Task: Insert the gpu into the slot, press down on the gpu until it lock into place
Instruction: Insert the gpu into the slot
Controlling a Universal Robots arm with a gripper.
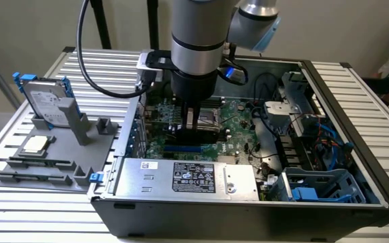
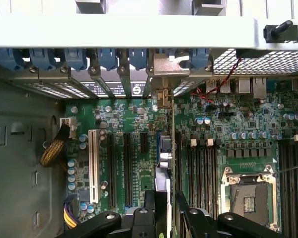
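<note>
The gpu (image 2: pixel 165 148) shows edge-on in the wrist view as a thin card standing upright on the green motherboard (image 2: pixel 139 114). Its silver bracket (image 2: pixel 170 67) reaches the row of rear slot openings. My gripper (image 2: pixel 165 201) is shut on the card's top edge, with one black finger (image 2: pixel 149 210) on each side. The slot under the card is hidden, and I cannot tell how deep the card sits. In the exterior view my gripper (image 1: pixel 196 124) reaches straight down into the open computer case (image 1: pixel 329 212), and the black gpu (image 1: pixel 196 135) is below it.
Black expansion slots (image 2: pixel 127 168) and a white slot (image 2: pixel 93 158) lie beside the card, the CPU socket (image 2: pixel 248 193) on its other side. A silver power-supply box (image 1: pixel 188 177) fills the case's front. A hard drive with blue clips (image 1: pixel 42 98) stands on a grey fixture (image 1: pixel 46 152).
</note>
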